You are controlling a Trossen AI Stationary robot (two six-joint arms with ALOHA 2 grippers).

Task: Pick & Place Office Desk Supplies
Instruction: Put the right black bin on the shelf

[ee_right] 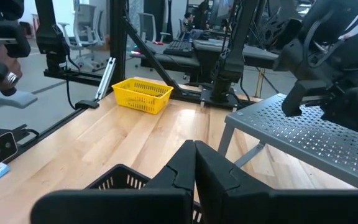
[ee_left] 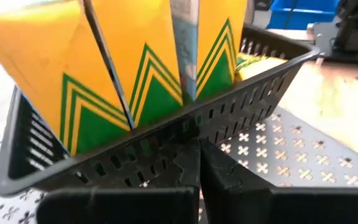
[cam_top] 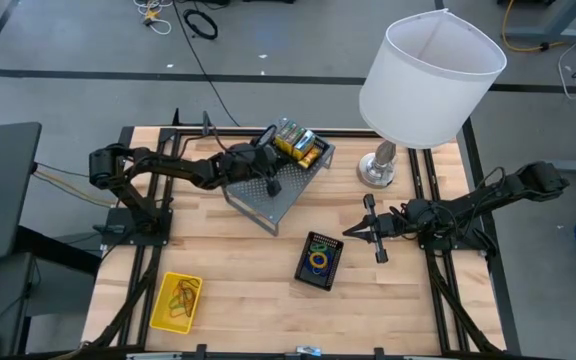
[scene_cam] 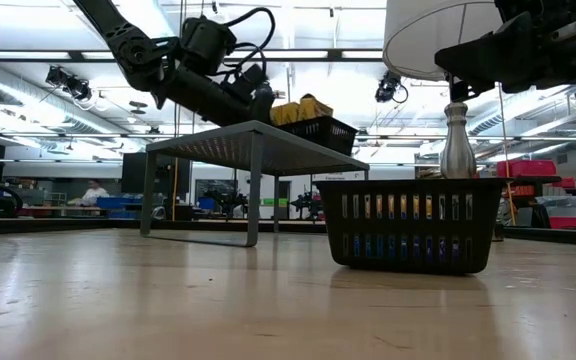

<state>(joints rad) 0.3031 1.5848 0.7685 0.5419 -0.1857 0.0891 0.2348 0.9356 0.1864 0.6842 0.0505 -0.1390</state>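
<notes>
Left wrist view: left gripper [ee_left: 199, 163] shut, probably pinching tray [ee_left: 263, 93] wall under crayon boxes [ee_left: 142, 68]; keep level, move slow.

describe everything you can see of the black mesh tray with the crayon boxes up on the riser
The black mesh tray looks like dark plastic with slotted walls and a flared rim. It sits near the far corner of a grey perforated metal riser. Yellow-green crayon boxes stand packed upright inside, leaning slightly and rising above the rim. The left gripper, shut, is right up against the tray's near wall; whether it pinches the rim cannot be told.
</notes>
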